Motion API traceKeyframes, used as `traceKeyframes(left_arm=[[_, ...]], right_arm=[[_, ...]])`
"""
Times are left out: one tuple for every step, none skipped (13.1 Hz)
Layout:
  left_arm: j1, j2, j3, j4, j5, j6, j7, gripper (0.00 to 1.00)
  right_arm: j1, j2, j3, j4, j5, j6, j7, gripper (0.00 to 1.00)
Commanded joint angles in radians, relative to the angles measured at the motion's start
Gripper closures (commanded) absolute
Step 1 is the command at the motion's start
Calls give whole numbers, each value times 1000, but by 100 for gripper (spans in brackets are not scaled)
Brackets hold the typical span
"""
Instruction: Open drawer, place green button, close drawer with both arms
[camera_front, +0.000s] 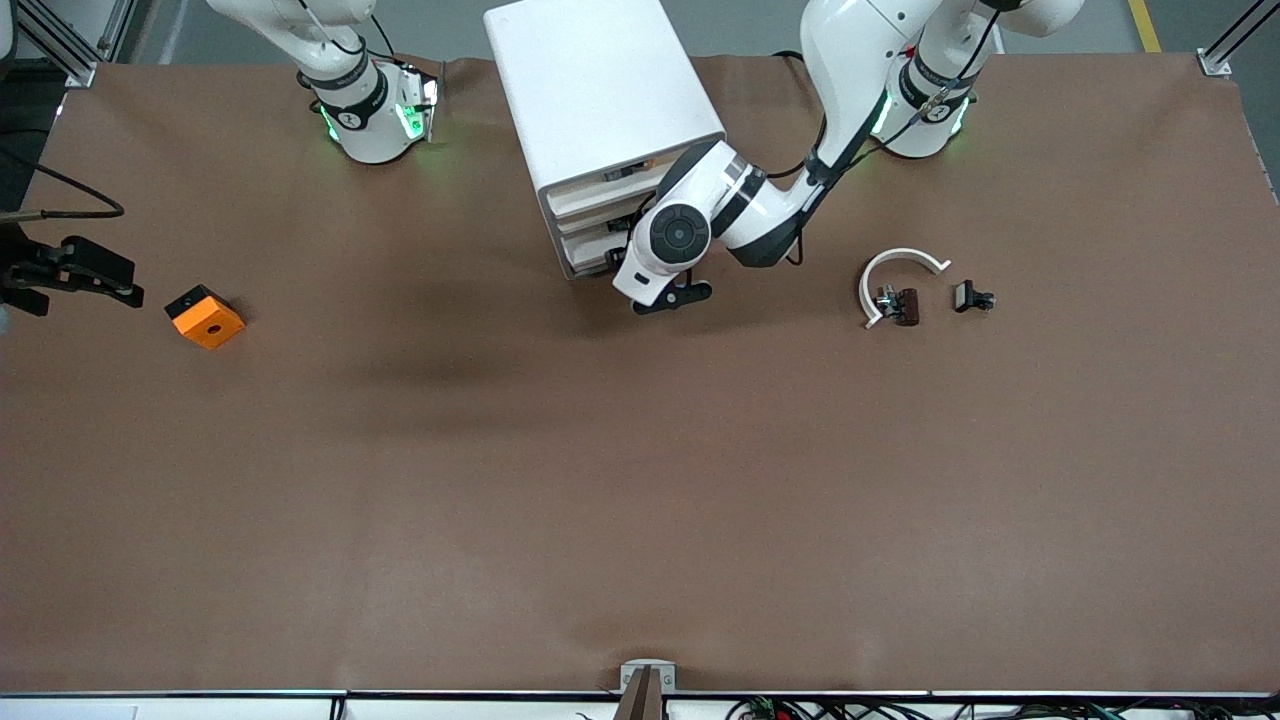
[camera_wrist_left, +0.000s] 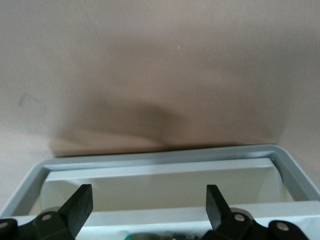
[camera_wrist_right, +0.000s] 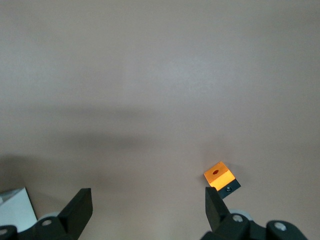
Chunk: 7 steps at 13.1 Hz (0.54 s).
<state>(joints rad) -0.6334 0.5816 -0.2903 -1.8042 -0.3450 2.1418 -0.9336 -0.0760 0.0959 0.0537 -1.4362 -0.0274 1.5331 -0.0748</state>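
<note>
Left gripper (camera_wrist_left: 145, 207), black two-finger type with fingers spread apart and holding nothing, sits at the front of the rounded white three-drawer cabinet (camera_front: 600, 90), with the drawers still shut; a trace of green shows at the edge of the left wrist view, too little to identify as the button. Right gripper (camera_wrist_right: 147, 207), fingers also spread and empty, hangs at the right arm's end of the table near the orange-and-black cube with a hole (camera_front: 205, 316). White plastic arc (camera_front: 893, 277) and small black clips (camera_front: 972, 297) lie toward the left arm's end.
</note>
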Motion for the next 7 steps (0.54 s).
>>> traceKeyframes(left_arm=[[-3, 12, -10, 2, -28, -10, -8, 0], [-2, 12, -10, 2, -32, -10, -8, 0], [-2, 17, -10, 5, -49, -10, -8, 0], [0, 26, -10, 11, -75, -8, -8, 0], [4, 26, -9, 11, -106, -10, -8, 0], [12, 24, -9, 12, -111, -10, -10, 0], [21, 23, -6, 31, -111, -10, -16, 0]], right_arm=[[-16, -160, 17, -213, 7, 93, 84, 0], [-15, -157, 17, -184, 4, 70, 75, 0], [-19, -150, 15, -141, -2, 53, 73, 0], [-25, -140, 14, -118, 3, 38, 70, 0], [-30, -140, 14, -113, 4, 32, 70, 0], [-27, -139, 15, -113, 6, 32, 72, 0], [-25, -139, 15, -113, 7, 32, 73, 0]])
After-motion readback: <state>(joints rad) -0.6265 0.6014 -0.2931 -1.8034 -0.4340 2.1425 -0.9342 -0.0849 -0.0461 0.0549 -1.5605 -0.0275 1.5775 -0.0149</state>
